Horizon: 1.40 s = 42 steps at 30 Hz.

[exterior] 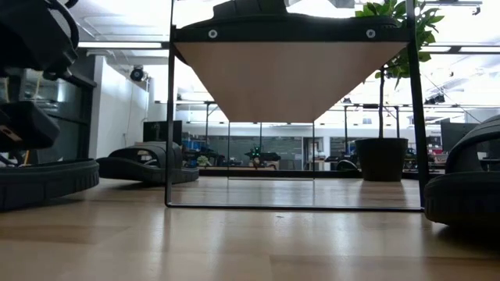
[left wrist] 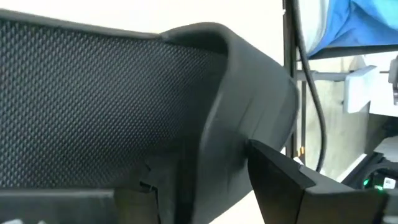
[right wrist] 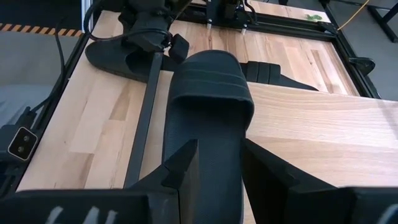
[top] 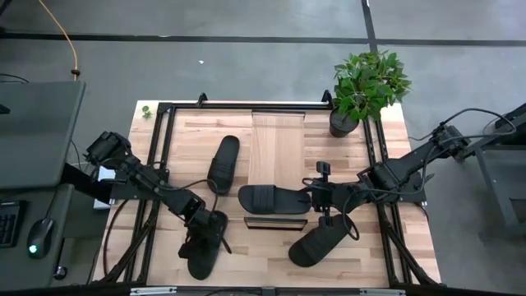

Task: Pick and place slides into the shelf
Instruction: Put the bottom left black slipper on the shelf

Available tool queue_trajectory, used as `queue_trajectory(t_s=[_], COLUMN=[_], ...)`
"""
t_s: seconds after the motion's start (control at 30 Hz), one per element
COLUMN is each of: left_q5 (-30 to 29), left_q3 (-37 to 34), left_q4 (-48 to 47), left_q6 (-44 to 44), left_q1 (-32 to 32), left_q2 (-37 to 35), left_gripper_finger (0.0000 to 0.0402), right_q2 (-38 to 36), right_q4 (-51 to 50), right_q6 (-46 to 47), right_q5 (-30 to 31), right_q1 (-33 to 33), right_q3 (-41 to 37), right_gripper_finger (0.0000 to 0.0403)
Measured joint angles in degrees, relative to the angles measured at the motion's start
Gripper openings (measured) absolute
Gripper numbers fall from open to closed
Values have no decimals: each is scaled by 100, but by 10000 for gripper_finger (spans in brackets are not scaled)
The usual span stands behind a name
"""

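Four black slides show in the high view. One lies across the shelf (top: pixel 279 148) near its dark front edge, and my right gripper (top: pixel 326 197) is shut on its heel end. Another slide (top: pixel 223 163) lies flat on the table left of the shelf. A third slide (top: pixel 316 245) lies on the table near the front right. My left gripper (top: pixel 202 220) is closing on the fourth slide (top: pixel 205 251) at the front left. The low view shows the shelf's underside (exterior: pixel 289 78). My left gripper is closing on the front-left slide's strap (left wrist: pixel 236 106), coming from above. One finger (left wrist: pixel 280 180) lies against the strap's outer side; the other is hidden behind the strap. The sole (exterior: pixel 47 183) rests on the table. My right gripper pinches the heel end of the sole (right wrist: pixel 217 155) between its two fingers (right wrist: pixel 186 165), which lie along the slide, coming at a slant from the table's right. The slide rests flat on the shelf board (right wrist: pixel 311 137), strap (right wrist: pixel 211 87) up.
A potted plant (top: pixel 366 86) stands at the far right corner of the table. A black metal frame (top: pixel 164 148) runs around the work area and the shelf stands on its own thin black legs. Bare wood lies between the shelf and the left slide.
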Motion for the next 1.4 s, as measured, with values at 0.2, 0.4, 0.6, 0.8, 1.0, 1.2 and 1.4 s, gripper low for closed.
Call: queue_trajectory(t_s=[0.2, 0.4, 0.6, 0.8, 1.0, 1.2, 1.4], left_q5=[56, 153, 185, 184, 192, 292, 318], left_q3=[0, 0, 0, 0, 0, 0, 210], left_q4=[19, 27, 27, 17, -8, -30, -414], left_q6=[-2, 0, -21, -149, -398, -444, -392], left_q1=[0, 0, 0, 0, 0, -4, -4], left_q2=[-3, -3, -3, -3, -3, -10, -44], left_gripper_finger=[124, 54, 7, 20, 7, 8, 6], right_q2=[0, 0, 0, 0, 0, 0, 0], right_q4=[0, 1, 0, 0, 0, 0, 0], right_q6=[0, 0, 0, -21, -20, -20, -21], right_q5=[-2, 2, 0, 0, 2, 4, 4], right_q1=[0, 0, -2, -2, -2, -2, -3], right_q3=[0, 0, 0, 0, 0, 0, 0], right_gripper_finger=[108, 108, 108, 108, 108, 108, 108])
